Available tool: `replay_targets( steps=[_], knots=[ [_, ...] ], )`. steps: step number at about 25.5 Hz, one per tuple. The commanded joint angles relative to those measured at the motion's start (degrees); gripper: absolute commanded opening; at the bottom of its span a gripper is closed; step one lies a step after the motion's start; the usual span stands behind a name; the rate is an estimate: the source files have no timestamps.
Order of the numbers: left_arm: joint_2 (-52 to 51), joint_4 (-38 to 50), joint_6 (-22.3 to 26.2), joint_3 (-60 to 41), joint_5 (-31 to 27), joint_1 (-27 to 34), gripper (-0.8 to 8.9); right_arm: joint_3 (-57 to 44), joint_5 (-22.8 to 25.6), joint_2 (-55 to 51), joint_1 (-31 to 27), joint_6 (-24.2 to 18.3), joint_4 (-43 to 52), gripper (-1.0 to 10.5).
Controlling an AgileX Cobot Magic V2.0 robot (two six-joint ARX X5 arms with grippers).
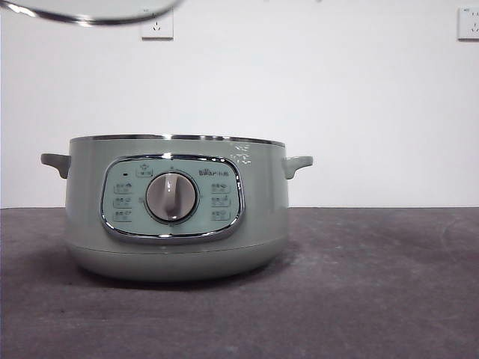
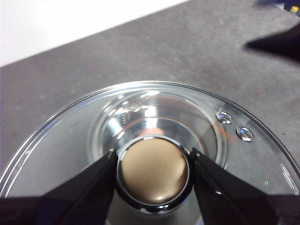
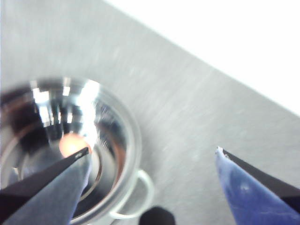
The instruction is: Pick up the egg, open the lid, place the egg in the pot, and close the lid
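Note:
The pale green pot (image 1: 176, 224) stands uncovered on the dark table, its dial facing the front view. High at the front view's top left corner hangs the glass lid (image 1: 90, 11). My left gripper (image 2: 153, 152) is shut on the lid's knob (image 2: 152, 173), and the glass dome (image 2: 56, 140) spreads out below it. My right gripper (image 3: 152, 150) is open and empty, beside and above the pot's shiny inside (image 3: 112, 122). An orange blur, the egg (image 3: 70, 144), lies on the pot's bottom, partly hidden by one jaw.
The grey table (image 1: 374, 284) stretches out to the right of the pot. A white wall with two sockets (image 1: 157, 26) (image 1: 468, 22) stands behind. One pot handle (image 3: 140, 197) shows near the right gripper.

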Motion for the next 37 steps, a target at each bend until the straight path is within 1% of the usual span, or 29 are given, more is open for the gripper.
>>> replay_targets(
  steps=[1,5,14,20,26,37],
  knots=[
    [3.7,4.7,0.7,0.5,1.9,0.0,-0.08,0.2,0.2,-6.2,0.0,1.4,-0.8,4.5],
    [11.9,8.0,1.1,0.5,2.3,-0.1,-0.08,0.2,0.2,-15.0,0.0,1.4,-1.5,4.4],
    [22.7,15.0,1.7,0.5,2.3,-1.4,-0.08,0.2,0.2,-23.6,0.0,1.4,-3.8,4.4],
    [27.1,18.9,1.7,0.5,2.2,-1.9,-0.08,0.2,0.2,-25.6,0.0,1.4,-7.0,4.4],
    [29.1,21.0,1.7,0.5,2.1,-2.3,-0.08,0.2,0.2,-25.9,0.0,1.6,-9.2,4.4],
    [32.9,19.8,1.7,0.5,1.9,-2.7,-0.08,0.2,-0.1,-25.9,0.0,1.6,-9.7,4.4]
  ],
)
